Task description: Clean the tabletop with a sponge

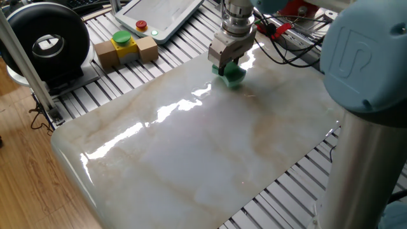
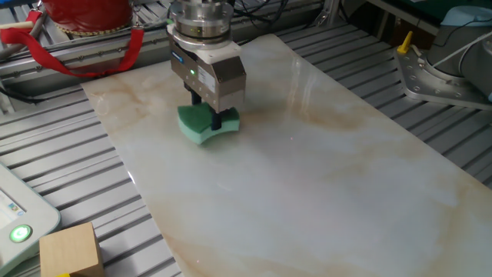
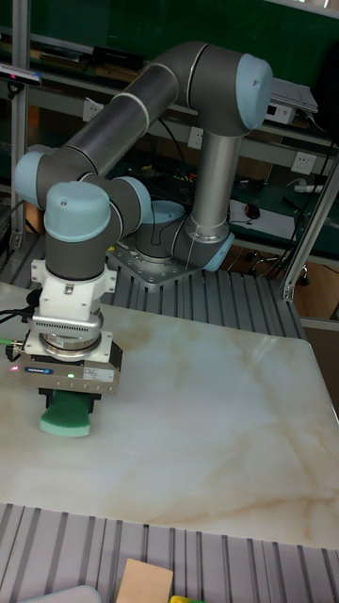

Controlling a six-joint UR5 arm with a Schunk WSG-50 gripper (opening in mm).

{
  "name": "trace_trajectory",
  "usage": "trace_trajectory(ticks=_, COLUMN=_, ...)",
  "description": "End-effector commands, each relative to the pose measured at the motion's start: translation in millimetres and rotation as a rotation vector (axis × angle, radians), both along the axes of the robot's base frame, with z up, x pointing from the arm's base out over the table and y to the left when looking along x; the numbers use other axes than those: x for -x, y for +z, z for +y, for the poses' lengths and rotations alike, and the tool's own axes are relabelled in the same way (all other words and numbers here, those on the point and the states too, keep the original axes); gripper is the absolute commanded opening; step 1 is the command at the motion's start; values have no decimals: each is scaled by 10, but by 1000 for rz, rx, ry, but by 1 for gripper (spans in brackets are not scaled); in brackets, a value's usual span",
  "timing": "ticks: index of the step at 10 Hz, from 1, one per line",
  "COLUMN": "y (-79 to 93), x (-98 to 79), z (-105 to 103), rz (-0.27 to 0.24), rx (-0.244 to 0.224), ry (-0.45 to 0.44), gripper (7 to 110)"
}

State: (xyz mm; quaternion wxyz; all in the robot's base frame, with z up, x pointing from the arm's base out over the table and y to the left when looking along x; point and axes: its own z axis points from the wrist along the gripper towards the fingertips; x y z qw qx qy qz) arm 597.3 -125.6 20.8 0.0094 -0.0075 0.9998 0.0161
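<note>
Sitting between closed jaws, sponge [image 2: 207, 123] hovers above tabletop [image 2: 323, 177].

Under me is the marble tabletop [image 1: 191, 152], glossy white-grey with tan veins and rounded corners. It lies on a ribbed aluminium frame [image 2: 92, 185]. The green sponge [image 2: 206, 125] is held in my jaws just above the slab near one end. On the frame beside the slab stand two wooden blocks [image 1: 127, 51] with a yellow-and-green button [image 1: 121, 39] between them, and a tablet-like pendant [image 1: 159, 16].
</note>
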Motion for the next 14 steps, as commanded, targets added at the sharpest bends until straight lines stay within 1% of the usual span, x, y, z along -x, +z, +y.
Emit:
trace_trajectory(ticks=1, y=-106, x=39, z=-69, rz=-9, rx=-21, ry=5, gripper=7)
trace_trajectory(ticks=2, y=-150, x=24, z=-92, rz=-15, rx=-25, ry=8, gripper=7)
trace_trajectory(ticks=4, y=-154, x=37, z=-58, rz=-13, rx=-28, ry=2, gripper=7)
trace_trajectory(ticks=8, y=-150, x=45, z=-45, rz=-4, rx=-13, ry=-7, gripper=7)
trace_trajectory(ticks=9, y=-137, x=48, z=-28, rz=4, rx=-6, ry=-14, gripper=7)
trace_trajectory(ticks=11, y=-138, x=24, z=35, rz=9, rx=-6, ry=-22, gripper=7)
trace_trajectory(ticks=13, y=-177, x=-10, z=69, rz=10, rx=-1, ry=-23, gripper=7)
trace_trajectory(ticks=14, y=-211, x=2, z=58, rz=20, rx=7, ry=-22, gripper=7)
